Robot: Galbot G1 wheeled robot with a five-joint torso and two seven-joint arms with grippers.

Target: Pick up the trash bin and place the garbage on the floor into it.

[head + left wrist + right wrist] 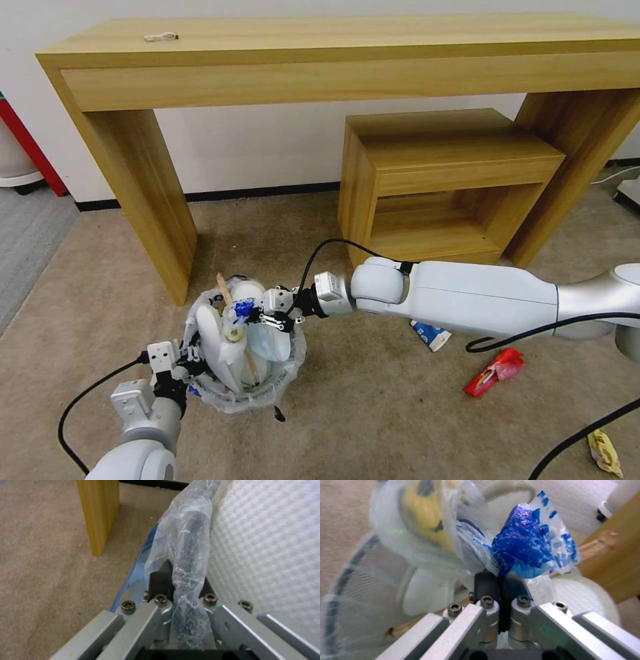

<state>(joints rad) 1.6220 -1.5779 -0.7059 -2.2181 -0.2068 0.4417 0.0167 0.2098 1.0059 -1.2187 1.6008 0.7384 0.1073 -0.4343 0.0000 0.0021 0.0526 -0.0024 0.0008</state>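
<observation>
Now the small round black trash bin lined with crinkly clear plastic (pixel 223 393) sits upright on the carpet, near the desk's left leg, white slippers (pixel 220 343) standing on end inside. Left gripper (pixel 189 358) clamps its bagged rim, seen close at the wrist. Right gripper (pixel 261 315) pinches a crumpled blue-printed plastic wrapper (pixel 533 547) above the bin's far side.

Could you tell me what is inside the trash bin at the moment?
Inside the trash bin: white slippers, a wooden stick and a blue wrapper pinched by the right gripper. Anything beneath them is covered.
</observation>
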